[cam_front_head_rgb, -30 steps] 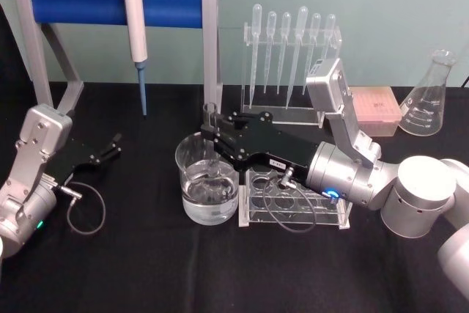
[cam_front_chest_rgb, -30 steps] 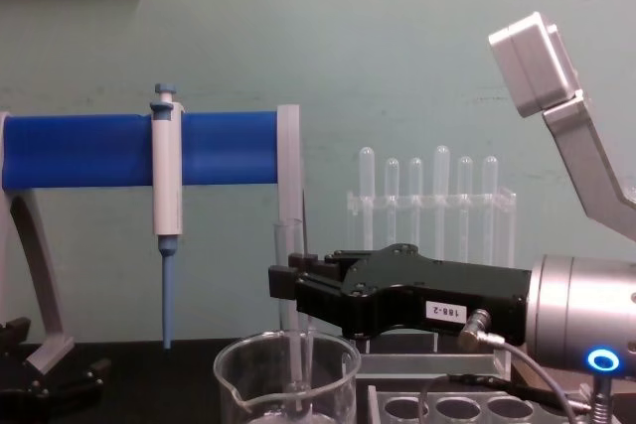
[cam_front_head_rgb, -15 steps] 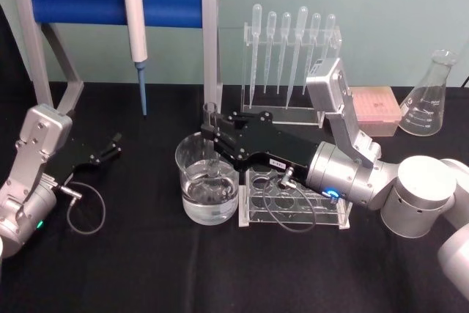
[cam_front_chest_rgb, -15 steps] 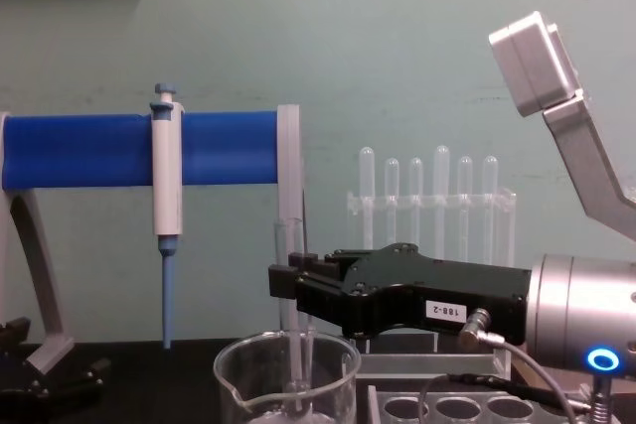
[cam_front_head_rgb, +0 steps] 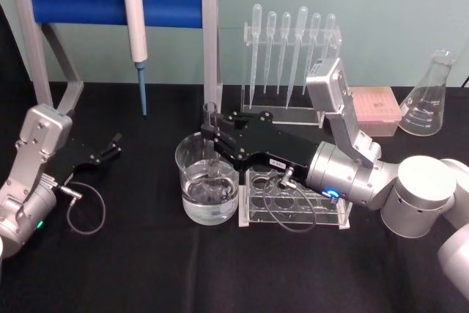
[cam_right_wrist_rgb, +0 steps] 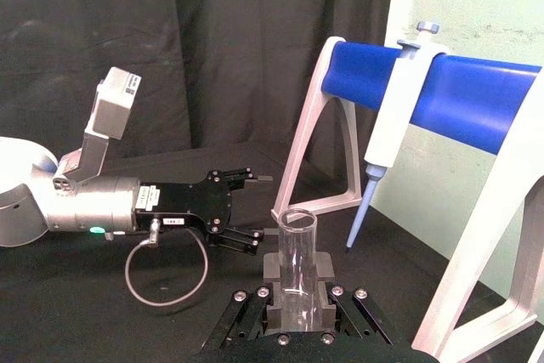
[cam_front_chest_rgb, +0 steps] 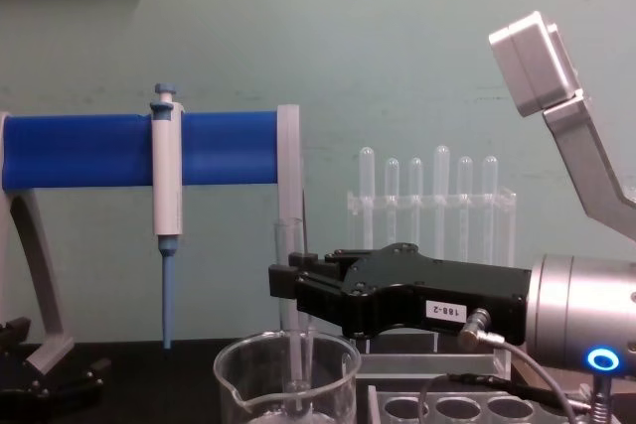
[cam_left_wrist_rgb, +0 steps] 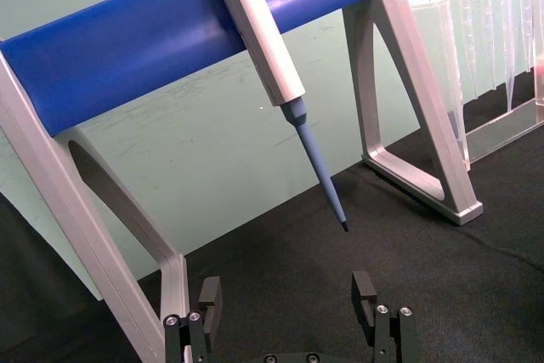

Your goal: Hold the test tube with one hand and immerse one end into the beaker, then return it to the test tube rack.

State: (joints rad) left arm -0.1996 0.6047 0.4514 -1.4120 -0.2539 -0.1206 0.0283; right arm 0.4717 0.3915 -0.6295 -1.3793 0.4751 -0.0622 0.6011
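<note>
Broadly, the task looks about halfway through. On the black surface (cam_front_head_rgb: 146, 269), the clear test tube rack (cam_front_head_rgb: 293, 207) stands just right of the beaker (cam_front_head_rgb: 209, 192). The rack holes that show are vacant, so the return is not yet done. The beaker holds clear liquid in its lower part. The left hand (cam_front_head_rgb: 110, 146) lies parked at the surface's left side, fingers spread, holding nothing. The right hand (cam_front_head_rgb: 211, 131) reaches across above the rack to the beaker's rim, fingers pressed together on the test tube (cam_front_head_rgb: 210, 113). It pinches the tube high up, so that the open rim pokes above the fingers. The tube stands upright with its lower length down inside the beaker. Its rounded end seems to reach the liquid, though the glass makes that hard to confirm. What is left, I judge, is lifting the tube clear, carrying it right and lowering it into a rack hole.
</note>
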